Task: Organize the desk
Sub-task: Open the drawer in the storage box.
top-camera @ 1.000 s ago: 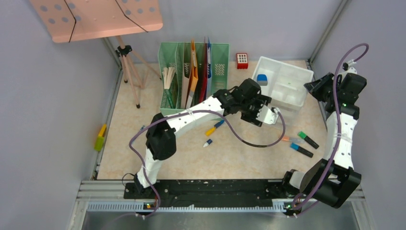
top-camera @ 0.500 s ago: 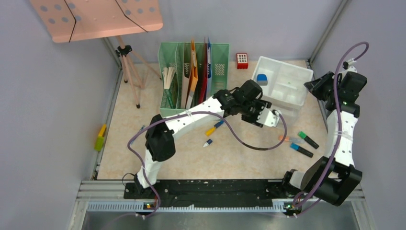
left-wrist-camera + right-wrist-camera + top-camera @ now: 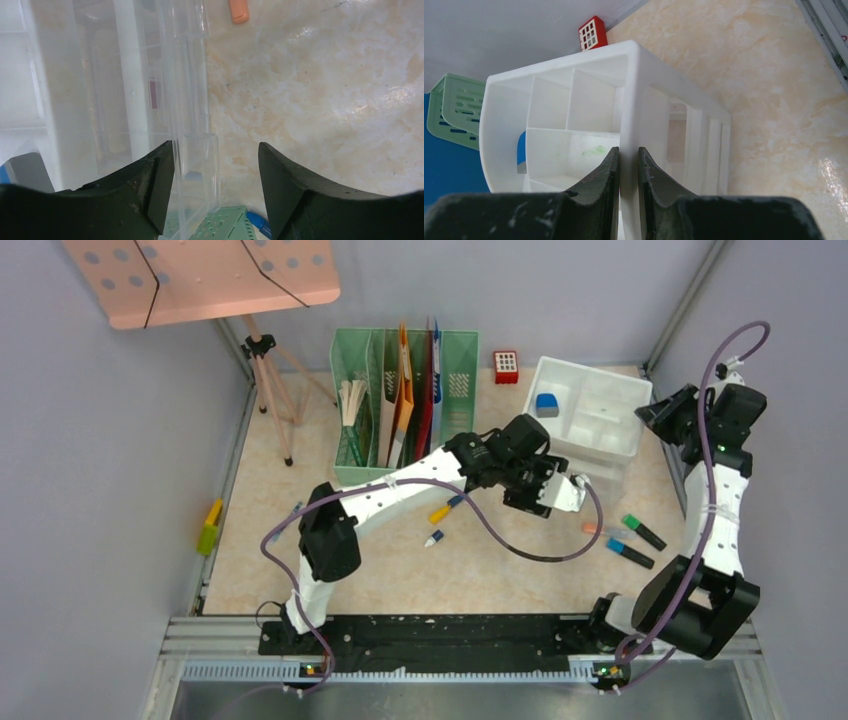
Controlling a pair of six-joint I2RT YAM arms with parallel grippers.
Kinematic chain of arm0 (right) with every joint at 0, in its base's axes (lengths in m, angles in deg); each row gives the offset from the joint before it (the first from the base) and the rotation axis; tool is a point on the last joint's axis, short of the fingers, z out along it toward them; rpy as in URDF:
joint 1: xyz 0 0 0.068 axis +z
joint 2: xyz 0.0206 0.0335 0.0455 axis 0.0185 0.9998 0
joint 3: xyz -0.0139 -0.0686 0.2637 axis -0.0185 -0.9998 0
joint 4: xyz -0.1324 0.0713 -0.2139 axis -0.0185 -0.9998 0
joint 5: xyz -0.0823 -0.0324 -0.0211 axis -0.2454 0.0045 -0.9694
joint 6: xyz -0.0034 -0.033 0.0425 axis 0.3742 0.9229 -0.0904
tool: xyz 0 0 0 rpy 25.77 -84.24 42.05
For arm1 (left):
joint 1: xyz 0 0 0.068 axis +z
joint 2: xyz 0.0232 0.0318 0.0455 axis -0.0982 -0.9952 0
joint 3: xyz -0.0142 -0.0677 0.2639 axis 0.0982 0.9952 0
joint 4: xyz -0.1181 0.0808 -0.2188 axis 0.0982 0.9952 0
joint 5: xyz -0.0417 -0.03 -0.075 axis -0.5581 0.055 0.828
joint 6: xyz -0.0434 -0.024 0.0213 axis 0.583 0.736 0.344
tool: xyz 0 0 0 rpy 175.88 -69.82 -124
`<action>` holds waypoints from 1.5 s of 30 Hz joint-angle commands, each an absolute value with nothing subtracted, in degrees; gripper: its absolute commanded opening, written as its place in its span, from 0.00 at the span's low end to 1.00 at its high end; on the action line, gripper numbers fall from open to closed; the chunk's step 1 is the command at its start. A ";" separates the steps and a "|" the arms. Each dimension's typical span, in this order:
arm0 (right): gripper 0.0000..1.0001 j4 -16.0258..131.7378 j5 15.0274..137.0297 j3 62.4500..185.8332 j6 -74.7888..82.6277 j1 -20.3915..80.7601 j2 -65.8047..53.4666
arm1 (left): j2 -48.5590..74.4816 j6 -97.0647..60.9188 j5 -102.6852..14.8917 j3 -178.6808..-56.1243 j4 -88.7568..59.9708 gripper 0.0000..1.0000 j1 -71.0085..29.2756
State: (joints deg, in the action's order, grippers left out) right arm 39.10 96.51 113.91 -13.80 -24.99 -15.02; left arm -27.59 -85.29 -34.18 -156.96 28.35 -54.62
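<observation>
The beige marble-patterned worktop fills the grey-walled cell, with a black-and-silver rail along its near edge. At far left a pink perforated music-stand plate overhangs on its tripod. A yellow-and-green highlighter lies against the left wall. At centre back stands a green file rack packed with folders. In front of it lie a yellow-and-blue pen and a small white-and-blue piece (too small to name).

The left arm reaches over both to the front of a white compartment organizer. The left end effector is open and holds nothing, and the edge of a clear drawer stands between its 2 fingers. A red cube with holes sits at the back between rack and organizer. A blue block lies in 1 compartment.

Just right of the left end effector, 3 markers lie on the worktop: an orange marker, a green marker and a blue marker. At far right the right end effector is clamped on the organizer's outer wall.
</observation>
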 commanded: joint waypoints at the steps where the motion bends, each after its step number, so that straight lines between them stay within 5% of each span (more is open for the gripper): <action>1: 0.00 38.84 95.34 116.89 -12.25 -24.83 -11.50 | -25.18 -80.08 -33.80 -157.94 24.74 0.69 -55.19; 14: 0.02 33.92 99.12 126.31 -5.36 -24.78 -2.94 | -25.35 -66.06 -43.27 -162.14 13.29 0.91 -55.19; 18: 0.22 32.20 99.37 129.59 -3.93 -24.95 -2.95 | -23.16 -63.57 -45.55 -162.95 12.80 0.93 -55.19; 23: 0.65 30.49 99.63 133.54 -3.48 -26.81 -4.28 | -18.94 -61.79 -48.62 -163.50 14.86 0.98 -55.12; 25: 0.71 29.75 100.24 134.89 -2.87 -28.04 -5.27 | -17.23 -61.72 -49.50 -163.33 16.10 0.98 -55.13; 34: 0.77 14.10 100.22 139.10 13.34 -35.29 -12.15 | -11.52 -59.58 -57.95 -161.82 22.24 0.98 -54.46; 45: 0.75 1.38 99.99 120.70 46.85 -50.86 -23.09 | -2.30 -51.78 -59.11 -156.05 30.43 0.98 -46.38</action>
State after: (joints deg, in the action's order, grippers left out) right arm 9.20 99.70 125.56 30.13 -48.04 -23.07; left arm -7.90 -55.83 -59.05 -157.37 28.11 -50.20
